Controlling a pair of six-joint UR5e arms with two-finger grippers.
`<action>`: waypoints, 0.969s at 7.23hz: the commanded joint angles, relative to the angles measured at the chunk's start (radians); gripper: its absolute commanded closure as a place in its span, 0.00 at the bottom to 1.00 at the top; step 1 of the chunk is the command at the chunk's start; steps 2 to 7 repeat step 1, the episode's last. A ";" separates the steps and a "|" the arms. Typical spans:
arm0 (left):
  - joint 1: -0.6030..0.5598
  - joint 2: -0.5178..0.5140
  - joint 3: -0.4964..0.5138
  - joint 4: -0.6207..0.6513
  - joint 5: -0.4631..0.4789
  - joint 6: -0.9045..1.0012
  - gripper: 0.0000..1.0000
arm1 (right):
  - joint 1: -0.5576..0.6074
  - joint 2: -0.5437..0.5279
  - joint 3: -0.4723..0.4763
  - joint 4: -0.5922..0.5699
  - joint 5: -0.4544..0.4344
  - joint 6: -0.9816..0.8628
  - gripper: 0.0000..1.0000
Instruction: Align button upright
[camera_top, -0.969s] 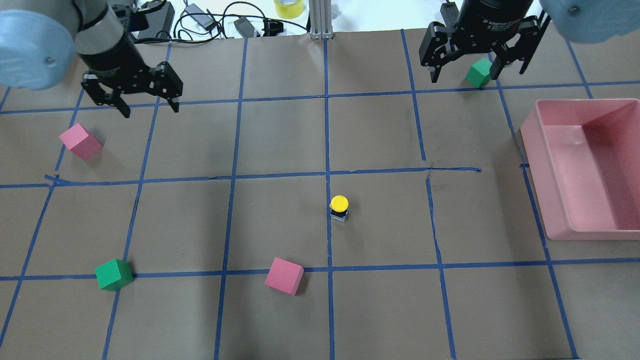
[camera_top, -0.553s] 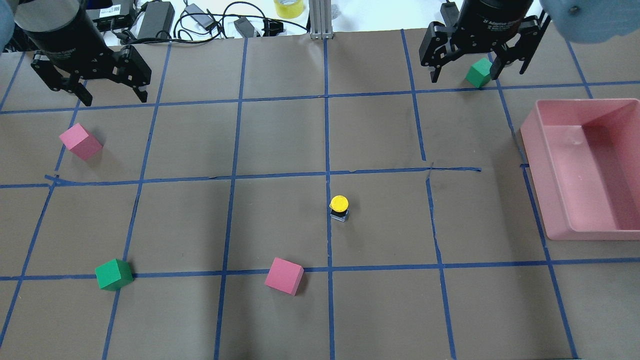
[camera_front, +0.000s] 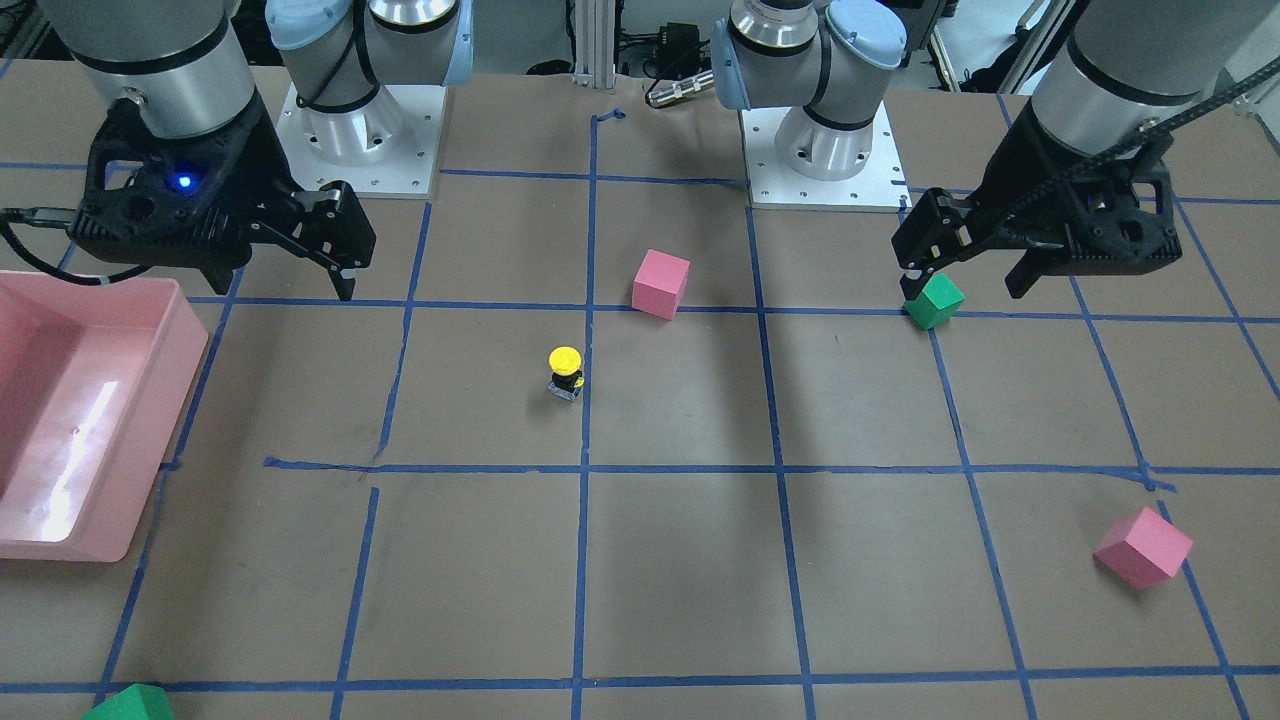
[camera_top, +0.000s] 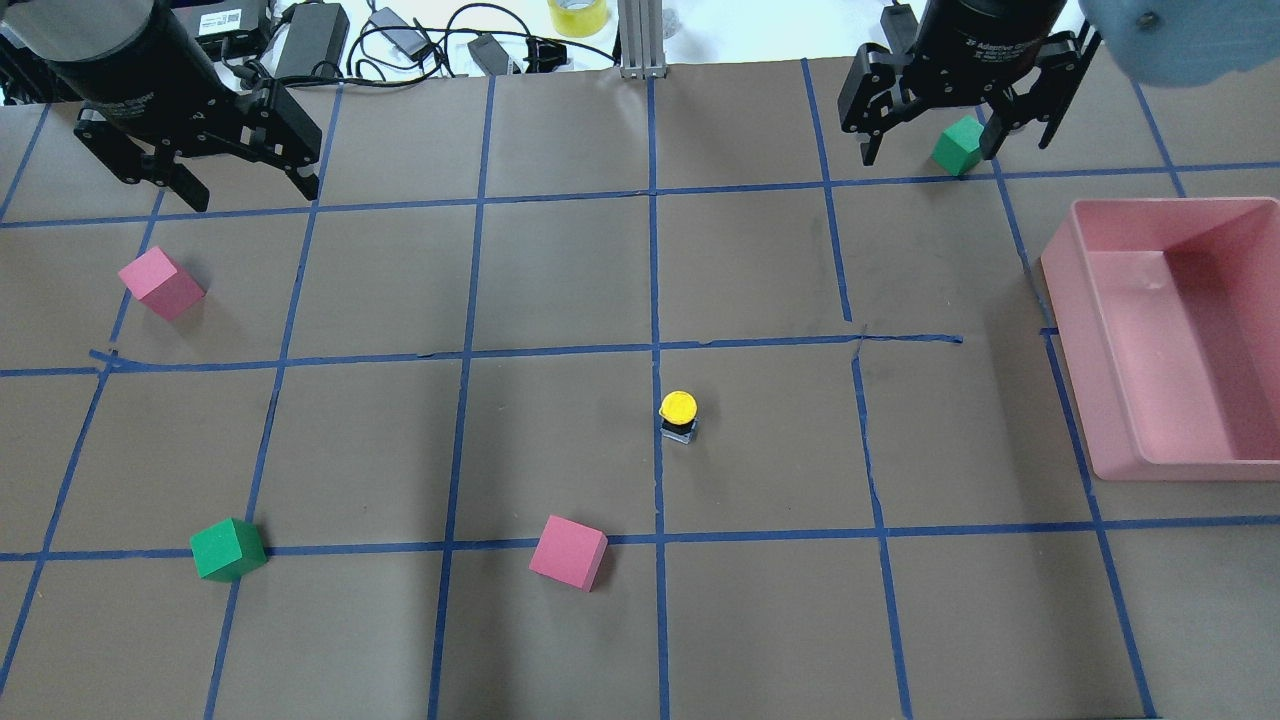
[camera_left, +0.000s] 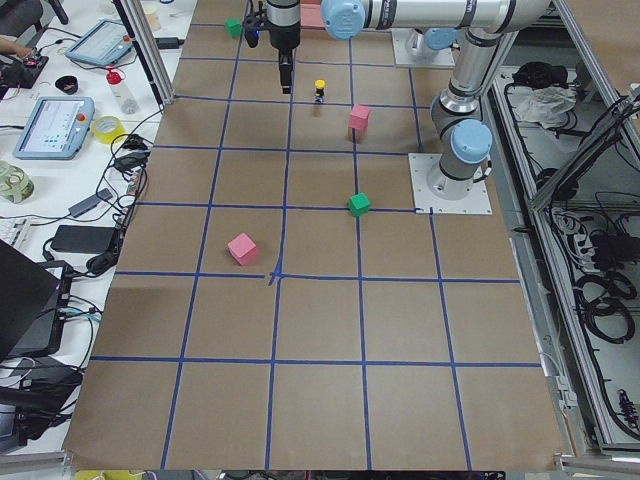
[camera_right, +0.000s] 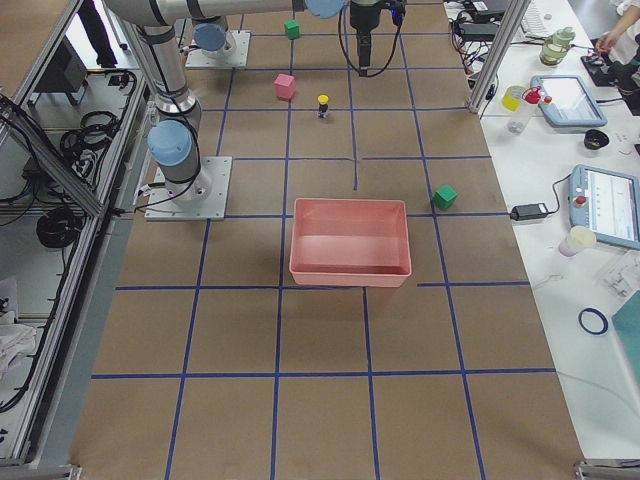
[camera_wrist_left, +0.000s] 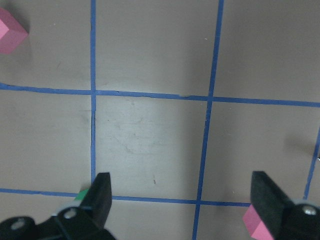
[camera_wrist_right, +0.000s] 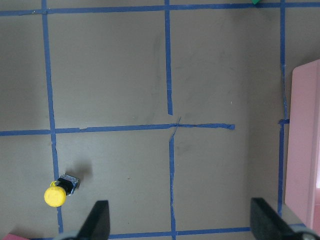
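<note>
Overhead: high behind robot bases, looks forward and down over surface. Front-facing: opposite side, steep down, bases at 12 o'clock. Side views: distant, high, one per surface end. Wrist cameras: close, straight down. Overhead, front-facing, right wrist share button.

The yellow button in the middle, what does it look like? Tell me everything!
The button is small, with a round yellow cap on top, a short black body and a grey base underneath. It looks like plastic. It stands upright on the brown table, right beside a blue tape line. Only the table touches it.
</note>
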 joint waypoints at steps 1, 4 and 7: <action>-0.017 0.021 -0.030 -0.002 0.002 0.003 0.00 | 0.000 0.000 0.000 -0.001 0.003 -0.003 0.00; -0.017 0.021 -0.030 -0.002 0.002 0.003 0.00 | 0.000 0.000 0.000 -0.001 0.003 -0.003 0.00; -0.017 0.021 -0.030 -0.002 0.002 0.003 0.00 | 0.000 0.000 0.000 -0.001 0.003 -0.003 0.00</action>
